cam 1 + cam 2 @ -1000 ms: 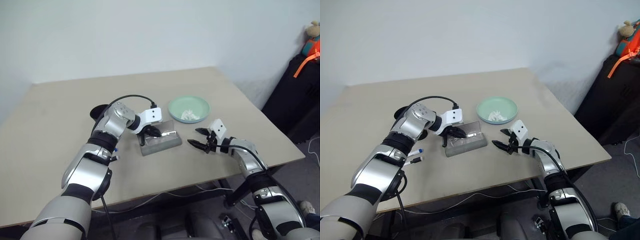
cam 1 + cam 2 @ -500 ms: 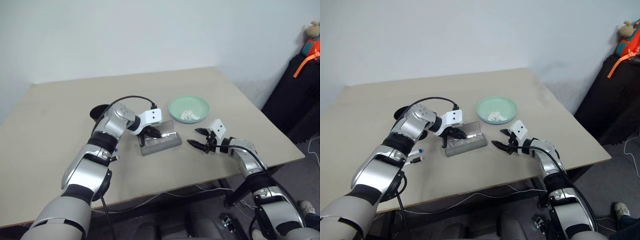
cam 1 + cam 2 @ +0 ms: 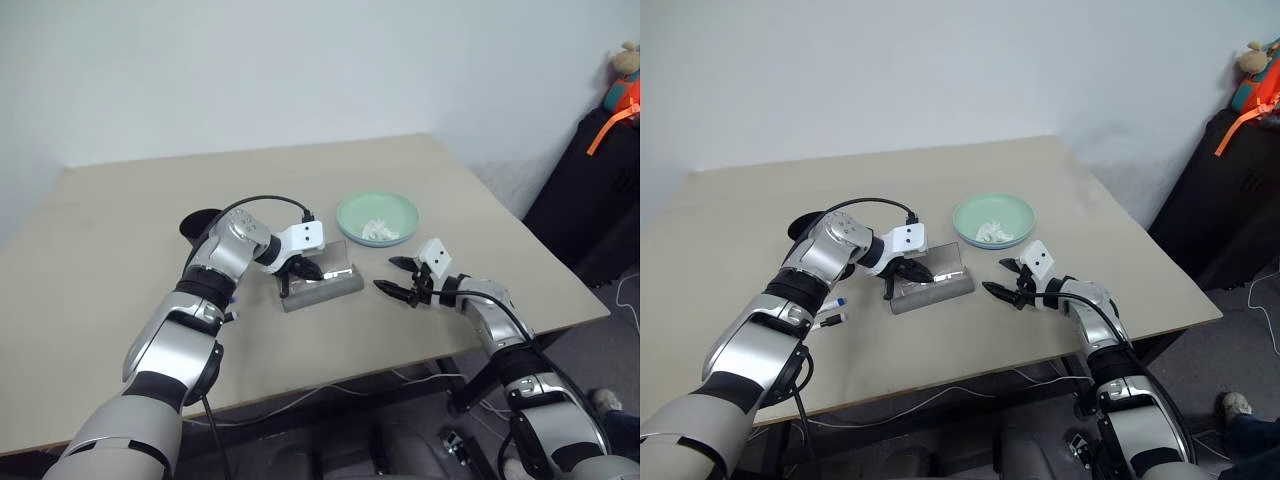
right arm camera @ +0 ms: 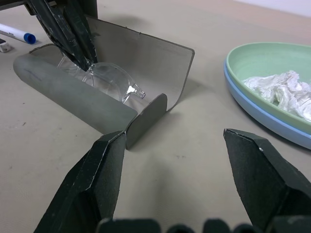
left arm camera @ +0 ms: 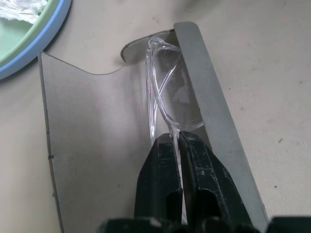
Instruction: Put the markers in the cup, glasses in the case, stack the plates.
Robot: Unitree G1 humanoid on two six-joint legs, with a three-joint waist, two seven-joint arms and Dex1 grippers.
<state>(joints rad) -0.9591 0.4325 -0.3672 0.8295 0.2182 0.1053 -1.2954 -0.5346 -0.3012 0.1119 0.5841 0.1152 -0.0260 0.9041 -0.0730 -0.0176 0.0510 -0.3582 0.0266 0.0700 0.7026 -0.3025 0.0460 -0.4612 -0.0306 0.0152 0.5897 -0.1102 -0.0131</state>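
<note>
The grey case (image 3: pixel 322 285) lies open in the middle of the table, its lid (image 5: pixel 92 126) tilted back. The clear glasses (image 5: pixel 167 97) sit inside the case, and my left gripper (image 5: pixel 177 141) is shut on their frame. To the right of the case, a short way off, my right gripper (image 4: pixel 175 135) hovers open with nothing between its fingers. The mint green plate (image 3: pixel 377 215) rests on the light blue plate (image 4: pixel 252 104). Two markers (image 3: pixel 832 303) lie beside my left forearm. The black cup (image 3: pixel 198 222) stands partly hidden behind my left arm.
A white tissue wad (image 4: pixel 284 90) lies in the green plate. Beyond the table's right edge (image 3: pixel 560 270) stands a black bag (image 3: pixel 600 190) with an orange strap. The beige table (image 3: pixel 110 250) stretches left and back.
</note>
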